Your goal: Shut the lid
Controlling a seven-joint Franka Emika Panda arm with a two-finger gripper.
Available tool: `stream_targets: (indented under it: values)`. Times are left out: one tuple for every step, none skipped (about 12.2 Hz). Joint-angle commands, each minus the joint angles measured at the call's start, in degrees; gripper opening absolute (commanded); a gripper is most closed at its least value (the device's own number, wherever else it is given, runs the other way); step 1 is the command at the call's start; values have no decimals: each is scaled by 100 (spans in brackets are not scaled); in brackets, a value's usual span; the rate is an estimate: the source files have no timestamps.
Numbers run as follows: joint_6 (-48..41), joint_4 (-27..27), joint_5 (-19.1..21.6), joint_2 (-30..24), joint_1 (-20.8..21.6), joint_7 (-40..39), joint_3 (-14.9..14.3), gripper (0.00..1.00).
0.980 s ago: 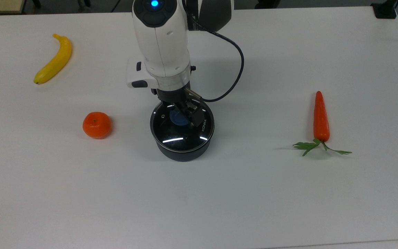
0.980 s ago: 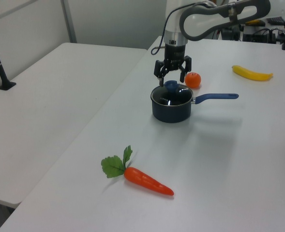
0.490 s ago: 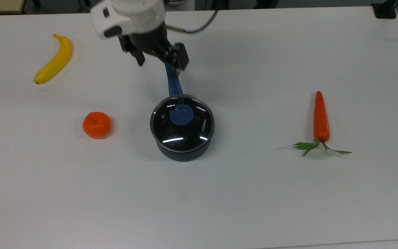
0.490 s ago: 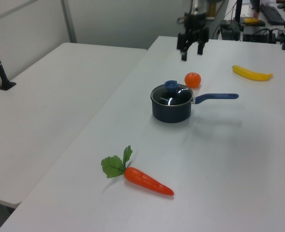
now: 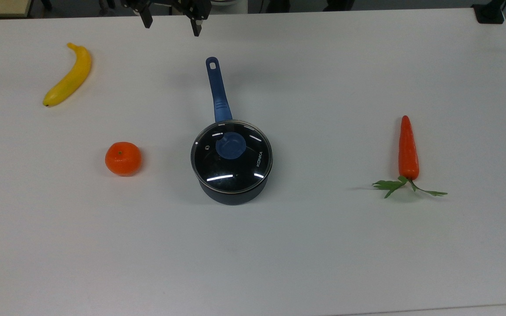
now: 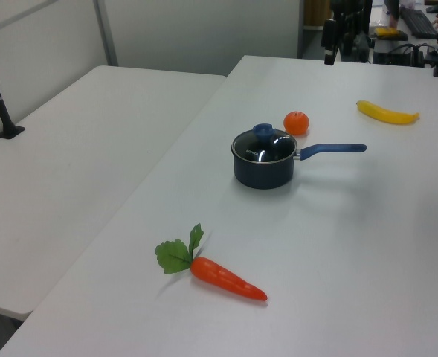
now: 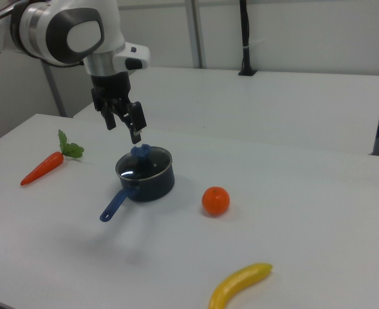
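Note:
The glass lid [image 5: 224,166] with its blue knob [image 5: 231,145] sits flat on the dark saucepan [image 5: 233,195], metal rim on the pan's rim; the pan's blue handle [image 5: 218,87] points to the top view's upper edge. The lid [image 6: 268,151] and pan [image 6: 263,172] also stand mid-table in the left view. My gripper [image 5: 171,19] is open and empty, raised well clear of the pan near the top view's upper edge. In the right view the gripper [image 7: 123,127] hangs above the lid [image 7: 144,167] on the pan [image 7: 152,184].
A yellow banana [image 5: 69,77] lies at the top view's upper left, an orange [image 5: 123,158] left of the pan, and a carrot [image 5: 408,149] with green leaves at the right. The white table [image 5: 279,254] has wide bare room in front of the pan.
The gripper left the lid's knob, rose and drew back toward the top view's upper edge, uncovering the handle. The lid stays on the pan.

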Motion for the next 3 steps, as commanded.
stream_targets:
  values:
    - [-41,-132,-66,-114,-62,-90,-18,100]
    - [-41,-132,-66,-105,-53,-81,-9,100]
    - [-50,-132,-66,-114,-53,-90,-9,100]
